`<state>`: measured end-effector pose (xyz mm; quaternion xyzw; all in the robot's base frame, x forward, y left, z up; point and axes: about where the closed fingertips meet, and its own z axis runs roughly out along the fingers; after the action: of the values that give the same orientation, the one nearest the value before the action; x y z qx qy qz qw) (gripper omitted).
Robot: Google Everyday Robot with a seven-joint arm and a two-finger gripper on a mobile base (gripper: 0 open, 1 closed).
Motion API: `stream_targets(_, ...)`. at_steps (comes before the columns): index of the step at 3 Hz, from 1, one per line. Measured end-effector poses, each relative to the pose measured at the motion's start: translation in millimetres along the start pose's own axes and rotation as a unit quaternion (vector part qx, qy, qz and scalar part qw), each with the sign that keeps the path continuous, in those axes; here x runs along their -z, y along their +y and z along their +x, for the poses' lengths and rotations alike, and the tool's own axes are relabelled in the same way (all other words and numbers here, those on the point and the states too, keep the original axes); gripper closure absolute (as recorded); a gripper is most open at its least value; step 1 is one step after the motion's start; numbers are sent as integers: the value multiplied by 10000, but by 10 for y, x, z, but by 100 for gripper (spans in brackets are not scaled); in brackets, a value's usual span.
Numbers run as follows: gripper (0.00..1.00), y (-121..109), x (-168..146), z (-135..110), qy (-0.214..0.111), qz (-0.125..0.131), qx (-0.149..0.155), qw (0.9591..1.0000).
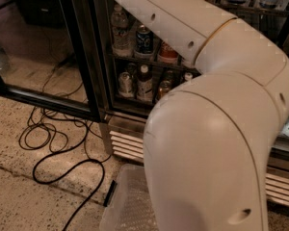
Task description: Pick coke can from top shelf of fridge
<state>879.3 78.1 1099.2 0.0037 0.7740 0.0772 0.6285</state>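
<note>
Tool out of view, above

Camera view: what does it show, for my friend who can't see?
A big white robot arm fills the picture, reaching past the top edge, so its gripper is out of sight. Behind it, a fridge holds bottles and cans.

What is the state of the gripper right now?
Gripper: not in view; the arm leaves the picture at the top left, so its state cannot be told.

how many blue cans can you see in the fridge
3: one sits right of the water bottle on a rack, two on the shelf at the top right. The arm may hide others. The gripper is out of view.
</note>
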Motion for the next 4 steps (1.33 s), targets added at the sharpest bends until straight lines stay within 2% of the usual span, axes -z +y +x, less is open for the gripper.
stream_targets(1, 100, 44, 31, -27, 29, -85, 2, 10000)
stream_targets(3, 100, 322, 329, -280, 220, -687, 51, 9974)
stream_targets(4, 100, 216, 520, 28, 931, -770, 126, 9926)
